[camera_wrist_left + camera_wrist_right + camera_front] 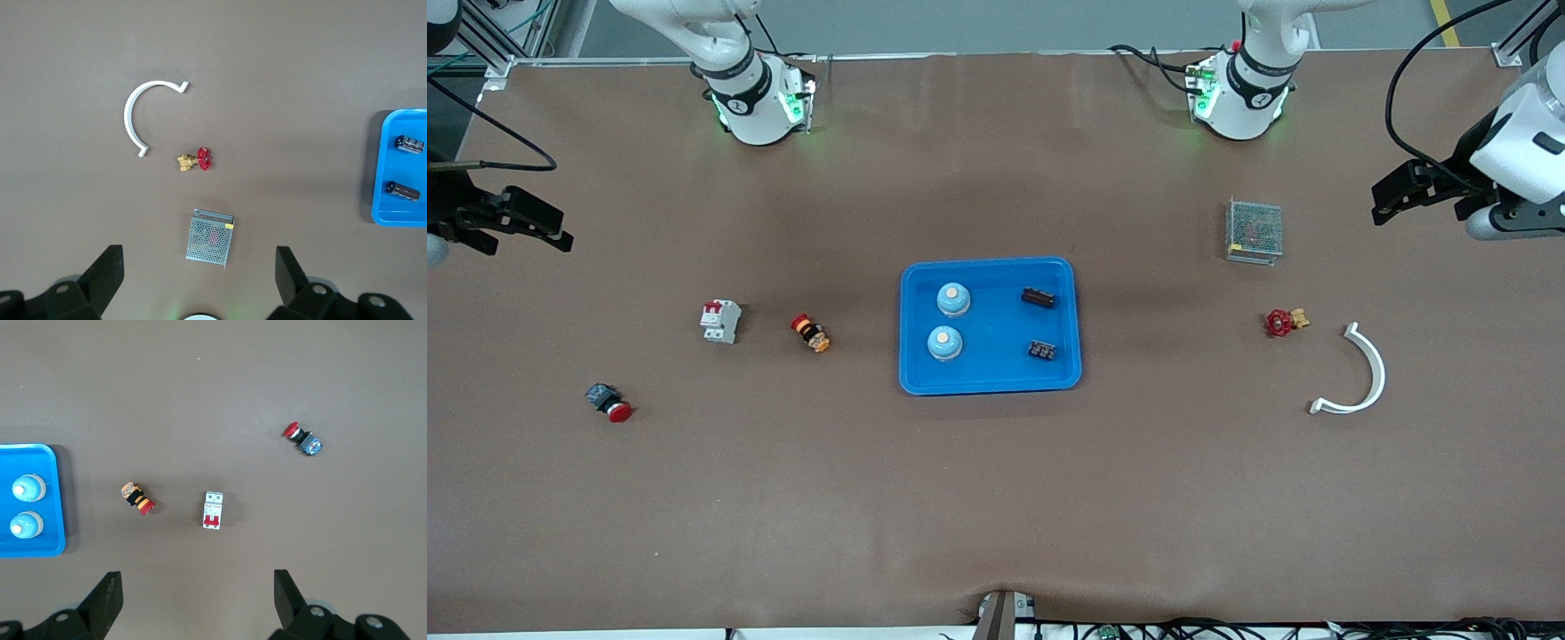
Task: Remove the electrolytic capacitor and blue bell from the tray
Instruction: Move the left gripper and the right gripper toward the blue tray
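Observation:
A blue tray [996,364] lies at the table's middle. In it are two pale blue bells [953,300] [944,342] on the right arm's side and two black capacitors [1038,297] [1042,350] on the left arm's side. My left gripper [1383,203] hangs open and empty over the left arm's end of the table; its wrist view shows its open gripper [199,257], the tray's edge [385,167] and both capacitors [409,143] [403,191]. My right gripper [556,229] hangs open and empty over the right arm's end; its wrist view shows its gripper [197,583], the tray [47,543] and both bells [28,488] [24,525].
Toward the left arm's end lie a metal mesh box [1254,231], a red valve [1283,321] and a white curved piece [1360,373]. Toward the right arm's end lie a white breaker [721,321], an orange-black button [810,332] and a red push button [610,403].

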Controlling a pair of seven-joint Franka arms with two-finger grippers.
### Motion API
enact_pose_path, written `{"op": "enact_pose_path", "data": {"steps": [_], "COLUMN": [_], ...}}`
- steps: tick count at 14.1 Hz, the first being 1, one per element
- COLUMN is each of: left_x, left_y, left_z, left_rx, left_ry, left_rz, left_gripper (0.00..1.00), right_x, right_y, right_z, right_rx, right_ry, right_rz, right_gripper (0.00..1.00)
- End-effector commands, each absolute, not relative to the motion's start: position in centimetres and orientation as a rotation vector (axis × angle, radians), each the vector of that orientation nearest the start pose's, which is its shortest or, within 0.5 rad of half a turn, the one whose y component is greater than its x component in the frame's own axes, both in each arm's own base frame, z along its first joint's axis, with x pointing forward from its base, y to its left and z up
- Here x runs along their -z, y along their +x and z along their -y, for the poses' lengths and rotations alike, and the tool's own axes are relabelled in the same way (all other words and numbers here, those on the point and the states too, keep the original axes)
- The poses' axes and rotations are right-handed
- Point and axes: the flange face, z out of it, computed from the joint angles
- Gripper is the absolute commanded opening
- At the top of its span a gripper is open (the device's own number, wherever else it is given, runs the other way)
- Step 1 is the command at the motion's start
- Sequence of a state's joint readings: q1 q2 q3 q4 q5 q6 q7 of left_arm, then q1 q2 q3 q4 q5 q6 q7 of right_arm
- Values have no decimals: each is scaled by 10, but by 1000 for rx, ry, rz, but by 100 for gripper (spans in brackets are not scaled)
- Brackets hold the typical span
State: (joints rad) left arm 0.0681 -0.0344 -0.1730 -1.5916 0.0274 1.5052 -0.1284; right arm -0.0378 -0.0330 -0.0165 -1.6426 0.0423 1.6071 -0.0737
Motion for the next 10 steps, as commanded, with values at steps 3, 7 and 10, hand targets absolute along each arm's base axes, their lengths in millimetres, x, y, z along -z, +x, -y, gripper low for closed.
{"op": "enact_pose_path", "data": {"steps": [3, 7, 10], "left_x": [-628, -611, -583], "left_y": [537, 533, 536], "left_z": [64, 97, 125], "left_rx": [-96, -150, -229], "left_ry": [-3081, -3063, -3046], "left_rz": [19, 151, 306], "left_gripper": [100, 100, 100], "right_x": [-613, -612, -607], "right_y": [547, 545, 541], "right_z": [13, -16, -50], "right_rx": [8, -12, -45], "right_ry": [-3086, -3086, -3087], "right_rz": [13, -36, -84], "right_gripper": [100, 100, 100]}}
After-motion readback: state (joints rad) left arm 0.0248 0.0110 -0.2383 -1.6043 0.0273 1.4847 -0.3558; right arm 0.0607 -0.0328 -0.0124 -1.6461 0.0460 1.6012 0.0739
